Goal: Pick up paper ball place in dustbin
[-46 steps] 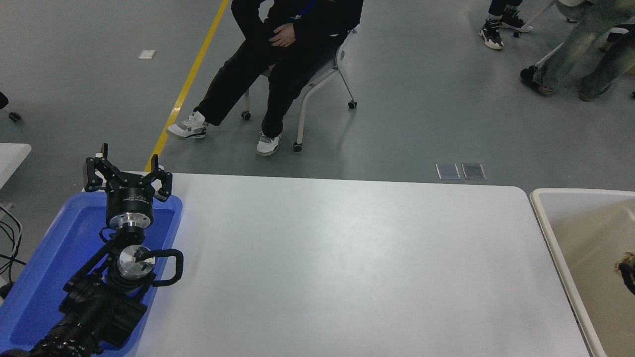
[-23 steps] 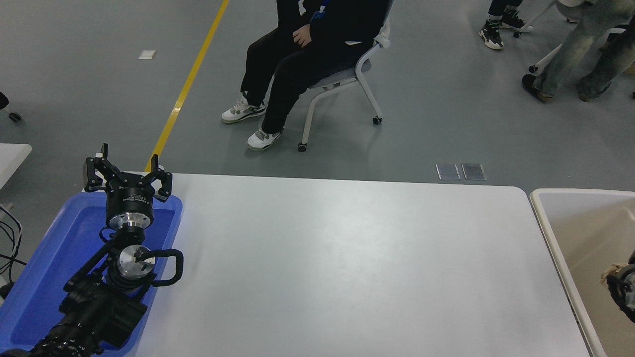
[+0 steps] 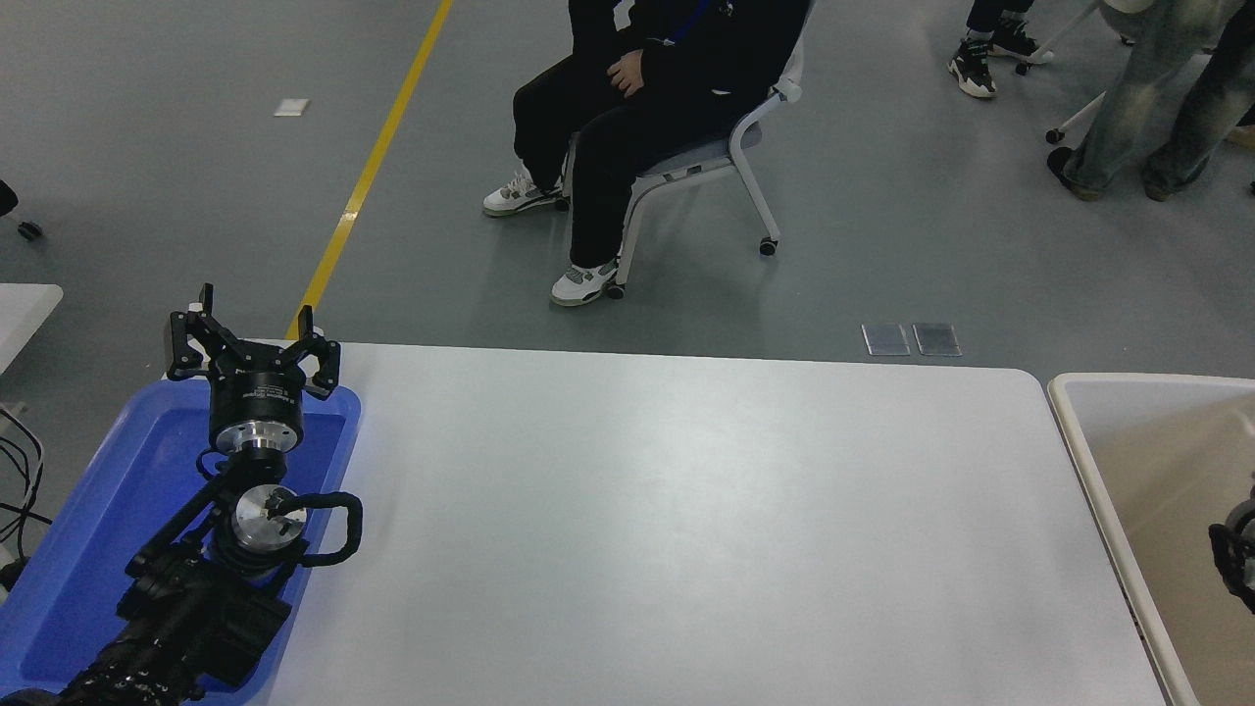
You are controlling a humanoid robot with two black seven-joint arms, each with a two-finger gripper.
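Two arms are in view: the left gripper (image 3: pixel 252 345), fingers spread, parked over the blue tray (image 3: pixel 108 490) at near left, clear of work; the right gripper (image 3: pixel 1237 549) above the dustbin (image 3: pixel 1079 431) at right edge, grip indeterminable, paper ball not visible.

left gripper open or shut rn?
Open. The left gripper sits parked over the far end of the blue tray, its fingers splayed wide apart with nothing between them.
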